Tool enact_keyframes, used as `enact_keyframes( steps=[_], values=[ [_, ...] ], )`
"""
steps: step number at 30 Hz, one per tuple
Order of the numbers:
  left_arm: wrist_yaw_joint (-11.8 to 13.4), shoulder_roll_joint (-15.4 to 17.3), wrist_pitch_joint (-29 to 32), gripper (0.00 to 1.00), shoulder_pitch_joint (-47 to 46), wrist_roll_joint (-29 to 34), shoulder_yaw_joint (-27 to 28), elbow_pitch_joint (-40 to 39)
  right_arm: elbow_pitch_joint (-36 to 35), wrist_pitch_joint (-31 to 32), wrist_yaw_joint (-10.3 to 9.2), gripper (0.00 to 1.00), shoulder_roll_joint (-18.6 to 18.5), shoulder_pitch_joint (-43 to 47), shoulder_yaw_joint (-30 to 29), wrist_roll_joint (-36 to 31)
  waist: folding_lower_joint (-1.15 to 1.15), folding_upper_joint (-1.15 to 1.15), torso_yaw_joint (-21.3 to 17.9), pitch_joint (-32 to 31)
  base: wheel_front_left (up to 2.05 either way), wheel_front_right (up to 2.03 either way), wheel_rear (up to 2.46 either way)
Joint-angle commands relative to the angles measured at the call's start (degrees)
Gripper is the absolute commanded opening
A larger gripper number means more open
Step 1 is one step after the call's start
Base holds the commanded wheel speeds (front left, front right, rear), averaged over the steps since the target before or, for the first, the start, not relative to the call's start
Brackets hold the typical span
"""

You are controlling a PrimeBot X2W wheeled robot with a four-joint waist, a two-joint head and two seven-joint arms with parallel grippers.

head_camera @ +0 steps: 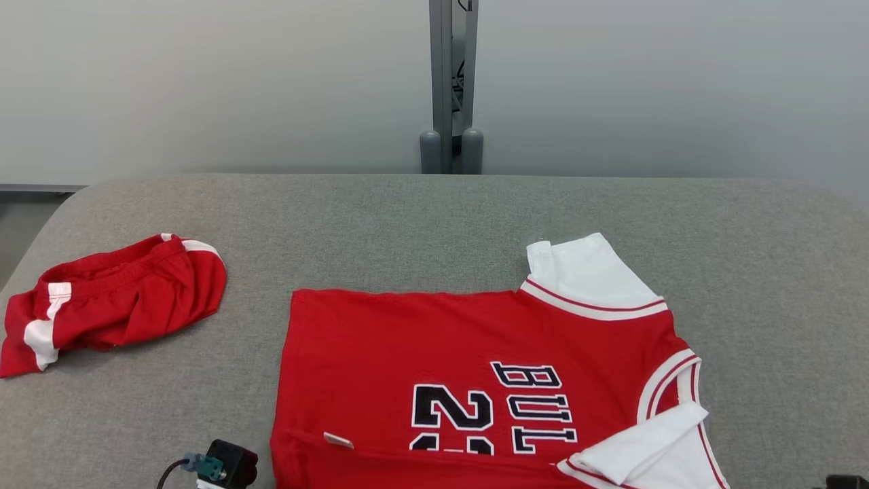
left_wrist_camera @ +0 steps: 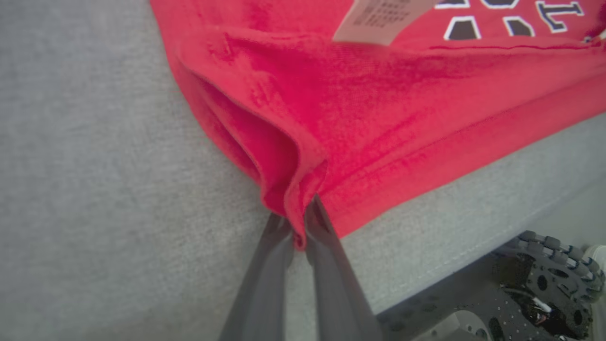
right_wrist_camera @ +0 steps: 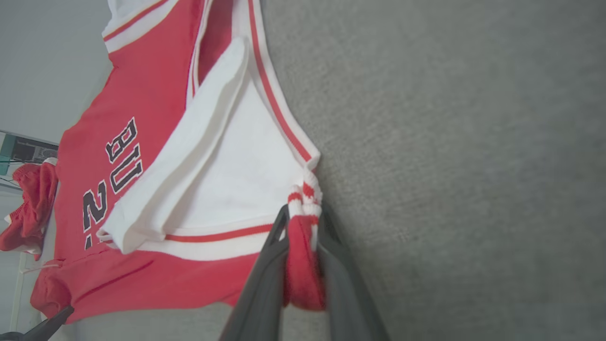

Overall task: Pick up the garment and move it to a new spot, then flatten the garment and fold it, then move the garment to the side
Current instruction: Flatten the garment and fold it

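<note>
Head view: jersey point(head_camera: 434, 353) flat on table point(head_camera: 434, 217), near edge. Left gripper point(left_wrist_camera: 297, 219) pinches hem corner; right gripper point(right_wrist_camera: 304, 218) clamps shoulder corner. Likely both held to fold the near side over.

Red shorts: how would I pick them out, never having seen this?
On the grey table, look left of the flat jersey. The red shorts lie crumpled there, apart from it. Unlike the jersey, they carry no lettering, just white stripes.
</note>
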Motion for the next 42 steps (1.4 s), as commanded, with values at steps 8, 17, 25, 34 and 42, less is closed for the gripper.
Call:
enact_keyframes(
  steps=[8,17,25,34,42],
  values=[
    [4.5,5.1,4.4,0.09,4.9,-1.7,0.4,-8.5,-7.0,8.1,-0.49,1.0,4.4,6.6,-8.4,-5.8,0.0,0.0,-0.2,-0.2,0.0,0.0,0.0],
    [8.5,6.1,4.9,1.0,6.4,-2.3,1.6,-13.5,-13.7,13.5,-0.26,1.0,8.9,6.7,-18.8,-11.4,0.0,0.0,-0.1,-0.3,0.0,0.0,0.0],
    [11.2,7.2,0.9,1.0,6.0,-3.3,5.5,-16.0,-19.4,13.7,-0.26,1.0,9.7,4.0,-24.4,-15.6,0.0,0.0,0.4,-0.2,0.0,0.0,0.0],
    [16.2,5.7,-11.6,1.0,2.7,-1.6,12.8,-16.3,-25.3,4.0,-0.26,1.0,6.1,-1.6,-20.0,-20.4,0.0,0.0,0.8,0.3,0.0,0.0,0.0],
    [14.5,-1.3,-25.5,1.0,-1.6,1.9,16.1,-11.9,-22.9,-18.4,-0.26,1.0,-0.4,-5.3,-7.9,-27.6,0.0,0.0,0.7,0.4,0.0,0.0,0.0]
  ],
)
